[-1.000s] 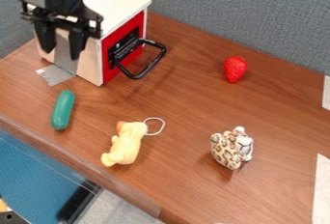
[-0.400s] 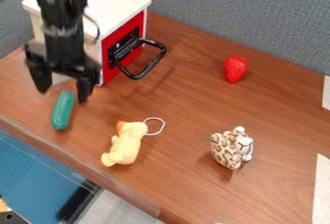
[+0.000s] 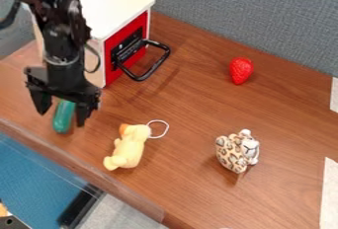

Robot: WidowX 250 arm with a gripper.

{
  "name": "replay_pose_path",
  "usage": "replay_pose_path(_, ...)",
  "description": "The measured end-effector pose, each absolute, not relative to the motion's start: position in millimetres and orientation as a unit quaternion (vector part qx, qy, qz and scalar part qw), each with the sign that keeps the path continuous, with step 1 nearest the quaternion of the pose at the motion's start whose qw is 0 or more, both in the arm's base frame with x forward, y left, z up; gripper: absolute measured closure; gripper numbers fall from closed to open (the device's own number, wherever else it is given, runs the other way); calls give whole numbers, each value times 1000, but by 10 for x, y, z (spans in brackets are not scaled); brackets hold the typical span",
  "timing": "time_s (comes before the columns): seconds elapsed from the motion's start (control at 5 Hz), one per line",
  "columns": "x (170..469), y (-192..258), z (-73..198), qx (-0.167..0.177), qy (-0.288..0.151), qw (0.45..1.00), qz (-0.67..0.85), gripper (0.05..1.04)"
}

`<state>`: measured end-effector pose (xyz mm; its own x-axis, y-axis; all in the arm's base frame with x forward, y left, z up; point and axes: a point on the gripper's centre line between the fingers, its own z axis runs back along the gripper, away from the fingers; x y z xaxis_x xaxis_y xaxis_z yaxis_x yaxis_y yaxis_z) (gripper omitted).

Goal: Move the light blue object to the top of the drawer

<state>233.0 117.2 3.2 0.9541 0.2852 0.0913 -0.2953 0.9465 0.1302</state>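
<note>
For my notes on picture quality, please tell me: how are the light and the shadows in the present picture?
Camera view: soft light, with faint shadows beside the yellow toy duck and the spotted toy; a small pale shine on the green object; a soft dark streak on the table below the black handle.

The light blue object (image 3: 63, 118) looks teal green: a smooth, slim, elongated piece with a rounded near end. It lies on its side on the worktop (image 3: 198, 99), near its front edge and apart from the drawer (image 3: 122, 1), its length pointing roughly from the drawer's side toward that edge. Its far end is partly hidden. The drawer, a boxy unit, stands upright at the back left, with a flat off-white top, a red front and a black loop handle (image 3: 158, 65) jutting out.
</note>
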Motion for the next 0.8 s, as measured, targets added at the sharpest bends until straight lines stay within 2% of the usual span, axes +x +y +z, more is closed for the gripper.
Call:
replay_pose_path(0.2,2273,1213,-80,80,-9,986,144,97)
replay_pose_path(0.4,2273,1259,-136,68,-2,986,154,184)
replay_pose_path(0.6,2288,1234,-156,57,0,986,156,480)
replay_pose_path(0.8,2219,1179,-154,52,7,987,153,648)
